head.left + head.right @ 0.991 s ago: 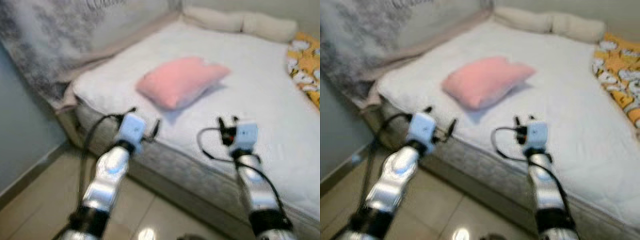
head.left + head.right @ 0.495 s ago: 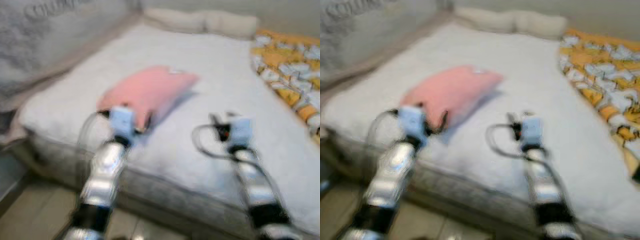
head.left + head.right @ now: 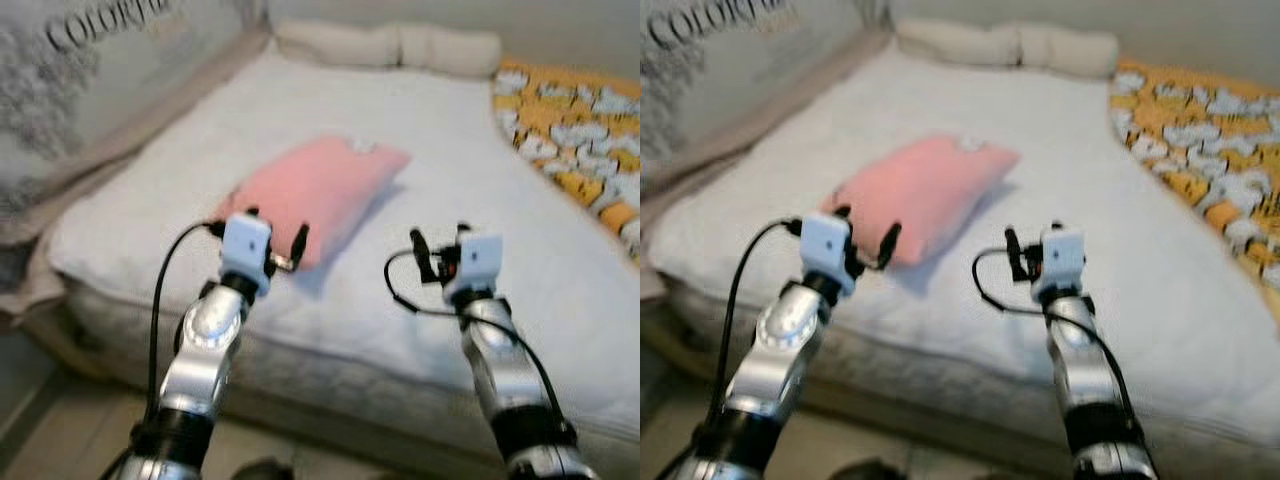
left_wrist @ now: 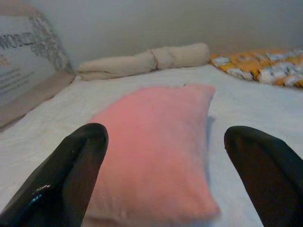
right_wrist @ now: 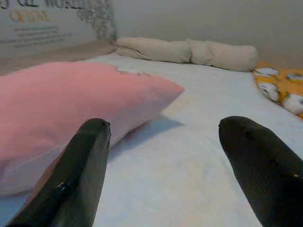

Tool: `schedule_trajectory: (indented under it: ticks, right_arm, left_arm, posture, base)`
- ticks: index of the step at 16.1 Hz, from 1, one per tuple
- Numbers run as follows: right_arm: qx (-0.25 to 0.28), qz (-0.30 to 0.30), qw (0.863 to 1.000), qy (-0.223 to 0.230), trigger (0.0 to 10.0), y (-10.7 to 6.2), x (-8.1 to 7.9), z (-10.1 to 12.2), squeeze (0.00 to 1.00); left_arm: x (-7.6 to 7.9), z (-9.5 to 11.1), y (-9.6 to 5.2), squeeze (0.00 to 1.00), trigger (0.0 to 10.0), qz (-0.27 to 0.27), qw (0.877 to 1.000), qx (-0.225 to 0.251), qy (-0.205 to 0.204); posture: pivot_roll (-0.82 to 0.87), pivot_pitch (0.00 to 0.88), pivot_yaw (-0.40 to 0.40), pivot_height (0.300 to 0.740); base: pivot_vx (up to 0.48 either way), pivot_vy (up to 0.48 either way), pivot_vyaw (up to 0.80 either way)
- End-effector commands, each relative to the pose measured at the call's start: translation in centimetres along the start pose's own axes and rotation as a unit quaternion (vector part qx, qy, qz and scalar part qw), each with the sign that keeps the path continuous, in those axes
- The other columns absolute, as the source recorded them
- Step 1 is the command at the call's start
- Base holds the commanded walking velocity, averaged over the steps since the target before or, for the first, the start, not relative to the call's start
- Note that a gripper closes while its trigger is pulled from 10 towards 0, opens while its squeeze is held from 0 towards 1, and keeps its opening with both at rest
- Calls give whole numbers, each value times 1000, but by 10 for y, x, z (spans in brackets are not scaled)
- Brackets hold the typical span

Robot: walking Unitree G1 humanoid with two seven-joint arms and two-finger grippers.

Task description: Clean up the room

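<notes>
Hovering at the near end of the soft pink rectangular pillow [image 3: 318, 192] on the white quilted mattress [image 3: 480, 200], my left gripper [image 4: 161, 179] gapes wide; my right gripper [image 5: 163, 165], fingers spread too, hangs beside it.

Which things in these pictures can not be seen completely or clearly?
- Grey printed headboard panel: cut by the eye view's edge, lettering incomplete.
- Yellow patterned blanket: cut by the right edge.
- Soft pink rectangular pillow: near end hidden behind the left hand.
</notes>
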State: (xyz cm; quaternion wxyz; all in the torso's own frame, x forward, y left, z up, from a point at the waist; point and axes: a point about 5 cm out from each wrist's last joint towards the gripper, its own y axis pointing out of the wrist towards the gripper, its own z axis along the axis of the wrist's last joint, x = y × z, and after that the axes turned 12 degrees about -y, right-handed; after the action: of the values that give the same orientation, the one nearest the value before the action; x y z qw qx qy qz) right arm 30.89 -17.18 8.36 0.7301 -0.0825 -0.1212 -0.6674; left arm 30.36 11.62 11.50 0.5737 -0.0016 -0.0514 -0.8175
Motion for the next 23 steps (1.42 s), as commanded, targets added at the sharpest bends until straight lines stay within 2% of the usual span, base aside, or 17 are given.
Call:
schedule_trajectory:
  ticks: [1,2,4,6,7,9,15,17,19,20,21,23]
  right_arm:
    - [-3,-12,1000,-2,10000,2,6,0,0]
    - [-2,-13,1000,-3,10000,2,6,1,0]
    - [-2,-14,1000,-8,10000,2,6,1,0]
    - [-3,-17,1000,-12,10000,1,5,1,0]
    - [-4,-17,1000,-13,10000,1,5,1,0]
    - [-5,-19,1000,-13,10000,1,5,0,0]
    - [3,-27,1000,-11,10000,2,7,3,0]
    - [5,-47,999,-10,10000,6,15,8,0]
    - [22,-81,996,-3,10000,24,38,29,0]
    - [31,-86,996,8,10000,35,49,43,0]
    - [37,-92,995,22,10000,44,61,53,0]
    - [19,-93,995,44,10000,57,72,58,0]
  left_arm:
    - [7,1,3,0,10000,-11,1000,1,27]
    - [7,-1,3,0,10000,-8,999,-7,38]
    - [8,0,4,0,10000,-12,999,-1,35]
    - [6,2,4,0,10000,-3,999,6,36]
    - [3,2,4,1000,10000,10,999,4,32]
    - [1,2,5,1000,10000,15,1000,3,21]
    - [5,7,5,1000,10000,0,999,14,42]
    - [6,7,5,1000,10000,-2,999,16,41]
    - [4,6,5,1000,10000,2,999,11,41]
    - [4,5,6,8,10000,8,999,7,43]
    - [3,5,6,0,10000,13,999,6,46]
    - [3,4,4,0,10000,15,999,4,49]
  posture:
    - [-3,0,-25,724]
    - [-4,0,-25,724]
    - [-8,0,-24,724]
    - [-9,0,-23,724]
    - [-9,0,-22,724]
    - [-7,0,-23,724]
    - [-3,0,-22,724]
    - [-3,0,-20,724]
    - [-5,0,-14,724]
    - [-5,0,-12,724]
    - [-3,2,-11,724]
    - [5,12,-6,724]
  base:
    - [0,0,0]
    - [0,0,0]
    - [0,0,0]
    - [480,0,0]
    - [480,0,0]
    - [480,0,0]
    - [477,0,0]
    - [435,0,0]
    - [223,0,0]
    - [0,0,0]
    - [0,0,0]
    - [0,0,0]
